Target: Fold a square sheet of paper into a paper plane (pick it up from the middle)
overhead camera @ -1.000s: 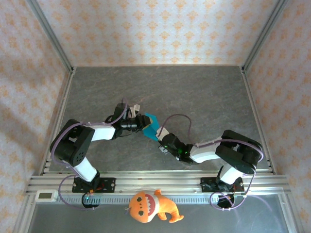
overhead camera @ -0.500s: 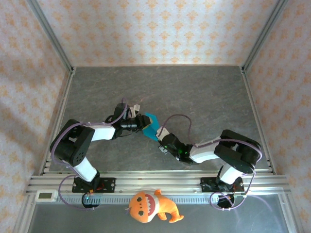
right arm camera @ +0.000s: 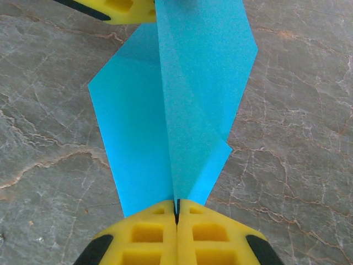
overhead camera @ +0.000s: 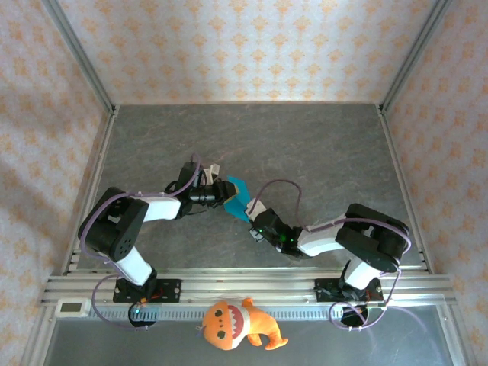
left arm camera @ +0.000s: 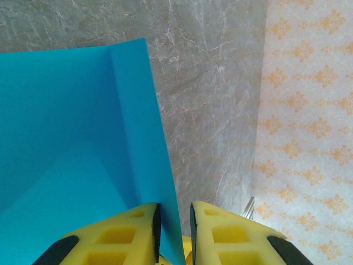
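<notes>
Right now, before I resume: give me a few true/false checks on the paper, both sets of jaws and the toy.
1. The right jaws are shut on the bottom edge of the blue paper. True.
2. The paper is a flat, unfolded sheet. False: it is creased, with a fold line running up from the right jaws.
3. The orange toy sits at the near edge, between the two arm bases. True.
4. The left jaws are wide open, well away from the paper. False: they stand a narrow gap apart, with the paper's edge running into that gap.
</notes>
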